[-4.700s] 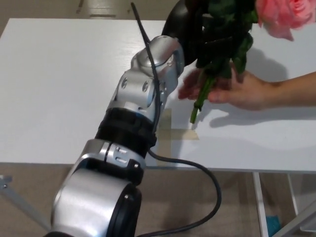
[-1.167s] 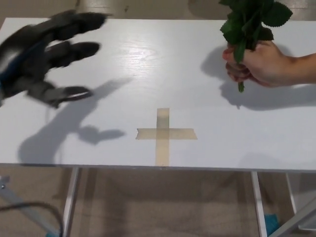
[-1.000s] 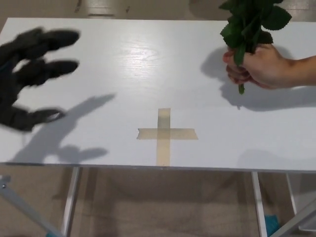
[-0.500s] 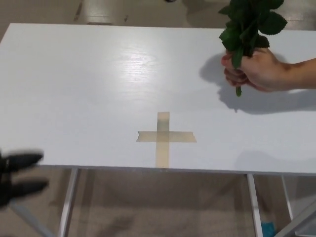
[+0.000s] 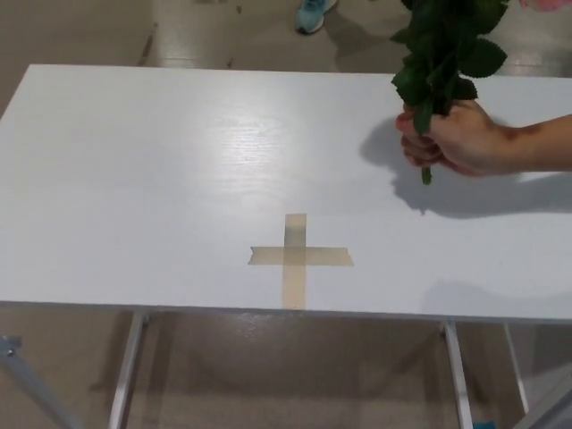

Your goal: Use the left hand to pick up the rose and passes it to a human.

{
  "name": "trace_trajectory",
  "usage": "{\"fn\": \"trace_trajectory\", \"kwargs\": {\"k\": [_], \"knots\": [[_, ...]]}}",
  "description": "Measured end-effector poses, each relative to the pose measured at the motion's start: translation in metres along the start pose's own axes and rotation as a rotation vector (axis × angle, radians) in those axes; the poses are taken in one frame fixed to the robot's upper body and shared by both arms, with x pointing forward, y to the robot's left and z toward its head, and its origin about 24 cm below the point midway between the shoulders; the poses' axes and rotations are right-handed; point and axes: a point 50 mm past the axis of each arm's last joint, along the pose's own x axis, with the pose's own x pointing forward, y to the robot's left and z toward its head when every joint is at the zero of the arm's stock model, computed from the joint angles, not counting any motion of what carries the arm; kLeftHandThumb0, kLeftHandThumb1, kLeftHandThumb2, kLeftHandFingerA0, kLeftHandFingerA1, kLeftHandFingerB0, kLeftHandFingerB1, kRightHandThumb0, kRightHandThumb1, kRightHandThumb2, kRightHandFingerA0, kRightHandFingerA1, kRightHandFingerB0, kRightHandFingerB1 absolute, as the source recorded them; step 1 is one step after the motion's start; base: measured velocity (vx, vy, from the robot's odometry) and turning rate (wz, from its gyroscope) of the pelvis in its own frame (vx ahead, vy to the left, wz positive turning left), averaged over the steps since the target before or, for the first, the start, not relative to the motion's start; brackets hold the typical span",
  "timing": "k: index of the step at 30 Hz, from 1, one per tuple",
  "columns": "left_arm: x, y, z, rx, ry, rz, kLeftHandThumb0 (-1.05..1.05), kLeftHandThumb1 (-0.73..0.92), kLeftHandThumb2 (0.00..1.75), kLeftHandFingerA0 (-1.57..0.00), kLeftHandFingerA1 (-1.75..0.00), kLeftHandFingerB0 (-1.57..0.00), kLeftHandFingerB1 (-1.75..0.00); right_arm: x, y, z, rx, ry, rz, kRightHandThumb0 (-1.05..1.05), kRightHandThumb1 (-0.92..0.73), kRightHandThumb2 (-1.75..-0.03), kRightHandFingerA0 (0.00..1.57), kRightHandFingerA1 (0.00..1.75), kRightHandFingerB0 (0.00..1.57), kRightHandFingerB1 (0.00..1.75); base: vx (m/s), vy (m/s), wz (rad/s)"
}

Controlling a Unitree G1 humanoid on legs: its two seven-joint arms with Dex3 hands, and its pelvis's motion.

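A: Where is the rose (image 5: 440,55)?

B: At the far right of the table (image 5: 161,179), held upright in a person's hand (image 5: 451,138). The fist is closed around the lower stem, and the cut end of the stem pokes out just below the fingers, above the tabletop.

A: And the robot's hands?

B: Neither one shows. No arm, no fingers, nothing black or silver anywhere in the head view. So there is no robot hand to set the rose against; the only hand near it is the person's, which comes in from the right edge with the forearm cut off by the frame.

A: Can you see the flower itself?

B: Barely. The leaves and stem run up out of the top of the picture, and only a sliver of pink shows at the top right corner. The bloom is cut off.

A: Does the stem touch the table?

B: Hard to say. The tip hangs close over the hand's shadow on the white surface, but contact cannot be made out.

A: What else is on the table?

B: A cross of tan tape (image 5: 299,257) near the front edge, well apart from the rose, toward the middle. Past the far edge a blue shoe (image 5: 313,12) stands on the floor, partly cut off. Below the front edge the table's legs (image 5: 125,375) show.
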Motion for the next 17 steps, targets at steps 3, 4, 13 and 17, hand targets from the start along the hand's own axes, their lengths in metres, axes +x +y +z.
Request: {"fn": "trace_trajectory", "kwargs": {"k": [3,4,13,17], "knots": [[0.009,0.006,-0.017,-0.042,0.054,0.041,-0.65,0.43,0.86,-0.44,-0.53,-0.24,-0.41,0.000,0.000,-0.002,-0.001,0.003,0.001,-0.56,-0.83,-0.65,0.56,0.53,0.39,0.34,0.00,0.000,0.00],[0.014,0.008,-0.024,-0.057,0.079,0.054,-0.65,0.43,0.86,-0.44,-0.53,-0.24,-0.41,0.000,0.000,-0.002,-0.001,0.004,0.001,-0.56,-0.83,-0.65,0.56,0.53,0.39,0.34,0.00,0.000,0.00],[0.049,0.016,-0.070,-0.159,0.301,0.142,-0.67,0.46,0.87,-0.35,-0.50,-0.22,-0.42,-0.001,0.001,-0.004,0.000,0.009,0.001,-0.57,-0.83,-0.65,0.57,0.53,0.41,0.34,0.00,0.000,0.00],[0.056,0.018,-0.082,-0.176,0.386,0.174,-0.70,0.55,0.59,-0.36,-0.36,-0.34,-0.32,-0.001,0.001,-0.006,0.002,0.013,0.001,-0.57,-0.83,-0.65,0.57,0.54,0.41,0.34,0.00,0.000,0.00]]}}
